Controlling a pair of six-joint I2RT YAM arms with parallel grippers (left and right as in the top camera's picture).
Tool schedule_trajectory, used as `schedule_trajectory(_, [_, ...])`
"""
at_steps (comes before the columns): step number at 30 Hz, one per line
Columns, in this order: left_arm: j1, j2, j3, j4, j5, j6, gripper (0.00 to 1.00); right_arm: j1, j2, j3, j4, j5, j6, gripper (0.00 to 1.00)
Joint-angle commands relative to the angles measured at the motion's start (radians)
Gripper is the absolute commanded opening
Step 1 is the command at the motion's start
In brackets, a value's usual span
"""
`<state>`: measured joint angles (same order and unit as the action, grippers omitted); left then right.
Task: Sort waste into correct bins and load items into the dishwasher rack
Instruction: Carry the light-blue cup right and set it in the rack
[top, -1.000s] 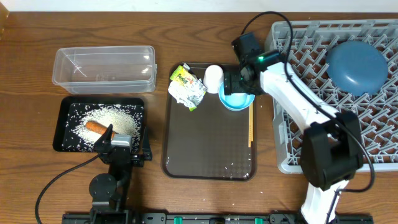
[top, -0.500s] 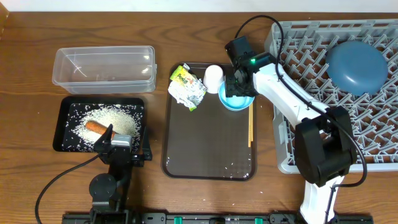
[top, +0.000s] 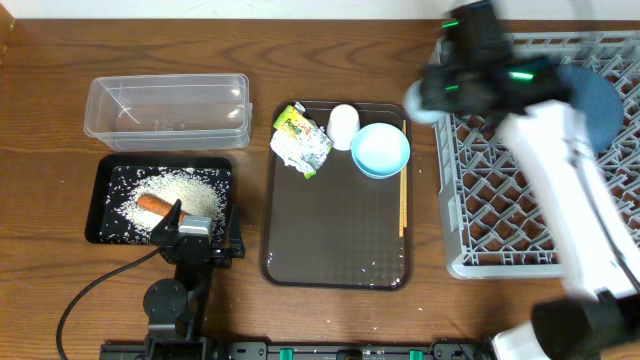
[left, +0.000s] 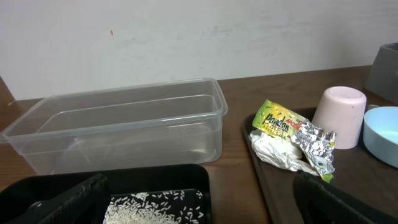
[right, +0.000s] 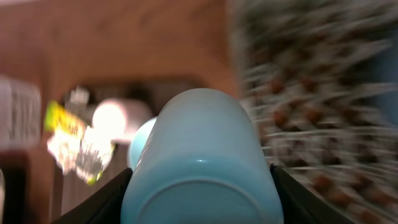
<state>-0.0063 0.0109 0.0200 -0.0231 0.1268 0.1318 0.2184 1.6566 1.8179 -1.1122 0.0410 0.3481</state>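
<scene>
The right claw (top: 432, 98) is closed around a pale-blue cup (right: 202, 149), gripped across its sides with its base turned toward the wrist camera, and it hangs above the far-left corner of the dishwasher rack (top: 500, 190), where the rack borders the dark-brown tray (top: 330, 240). Both views of this arm are smeared, so exactly how deep the cup sits between the fingers is hard to tell. The step in hand looks like racking this cup. To do it well, I would carry it past the rack wall at a safe height and pick a free run of pegs well apart from the dark-blue dish (top: 600, 95) already resting at the far side. I would then tip the cup mouth-down and lower it until it is supported before letting go, since a smooth round cup could roll off the pegs if dropped early. The left claw (left: 199, 200) stands wide and empty, low over the black tray (top: 100, 200) that holds the rice (top: 180, 190) and the carrot (top: 155, 203). The clear box (top: 165, 105) beyond it holds nothing I can see. On the brown tray wait the light-blue bowl (top: 380, 150), the white cup (top: 343, 125), the chopsticks (top: 403, 205) and the crumpled wrapper (top: 300, 142).
</scene>
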Motion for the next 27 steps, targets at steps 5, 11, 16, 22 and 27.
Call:
schedule_trajectory(5, [0.005,-0.007,-0.016,-0.035,0.011,0.010,0.96,-0.388,-0.074,0.003,-0.076,0.015,-0.039,0.57])
schedule_trajectory(11, [0.005,-0.007,-0.016,-0.035,0.011,0.010,0.96,-0.689,-0.011,-0.002,-0.075,-0.066,-0.018,0.57])
schedule_trajectory(16, [0.005,-0.007,-0.016,-0.035,0.011,0.010,0.96,-0.842,0.082,-0.002,-0.060,-0.068,-0.004,0.56])
schedule_trajectory(22, [0.005,-0.007,-0.016,-0.035,0.011,0.010,0.96,-0.908,0.184,-0.002,-0.032,-0.060,-0.021,0.58])
schedule_trajectory(27, [0.005,-0.007,-0.016,-0.035,0.011,0.010,0.96,-0.920,0.233,-0.002,-0.001,-0.019,-0.032,0.59])
